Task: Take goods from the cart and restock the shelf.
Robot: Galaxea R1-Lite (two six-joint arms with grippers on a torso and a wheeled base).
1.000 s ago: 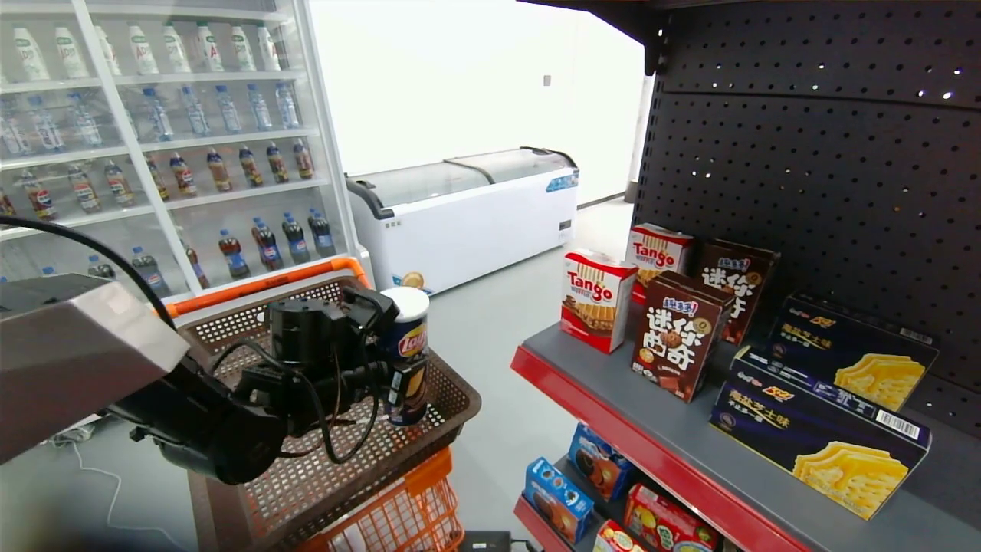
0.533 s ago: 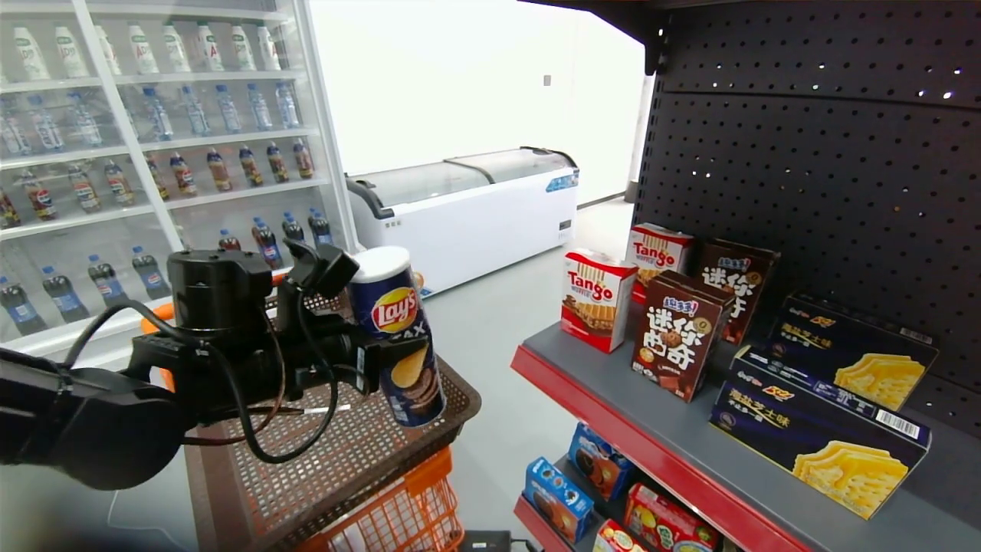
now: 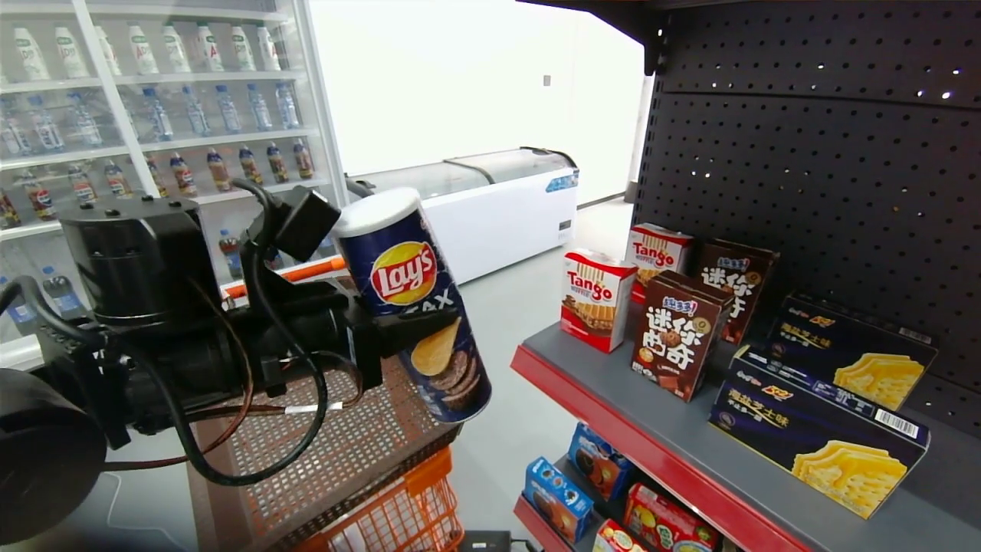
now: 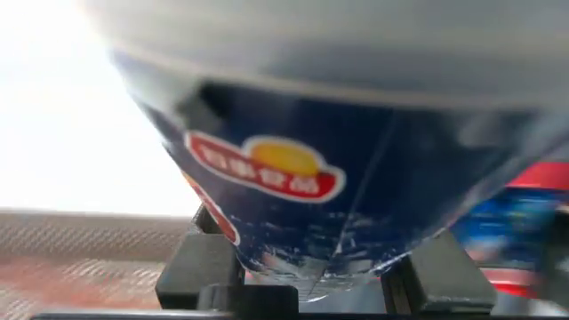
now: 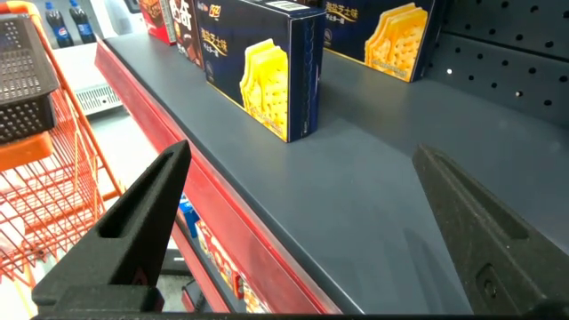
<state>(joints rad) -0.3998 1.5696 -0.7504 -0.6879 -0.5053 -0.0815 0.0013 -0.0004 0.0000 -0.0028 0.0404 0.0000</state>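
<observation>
A dark blue chip can (image 3: 414, 307) with a white lid hangs tilted above the brown cart basket (image 3: 345, 460), its lid leaning away from the shelf. My left gripper (image 3: 383, 337) is shut on the can's middle. In the left wrist view the can (image 4: 338, 178) sits between the two black fingers (image 4: 200, 271). The grey shelf (image 3: 582, 368) with its red front edge lies to the right of the can. My right gripper (image 5: 302, 231) stands open with nothing in it, over the bare front part of that shelf (image 5: 373, 196).
On the shelf stand red-and-white wafer boxes (image 3: 596, 300), brown chocolate boxes (image 3: 678, 337) and dark blue cracker boxes (image 3: 820, 429). Snack packs (image 3: 613, 498) fill the lower shelf. A drinks fridge (image 3: 153, 130) and a chest freezer (image 3: 475, 207) stand behind the cart.
My left arm has lifted the chip can up out of the cart basket and carried it higher and nearer to my head camera. The can has tilted more.
</observation>
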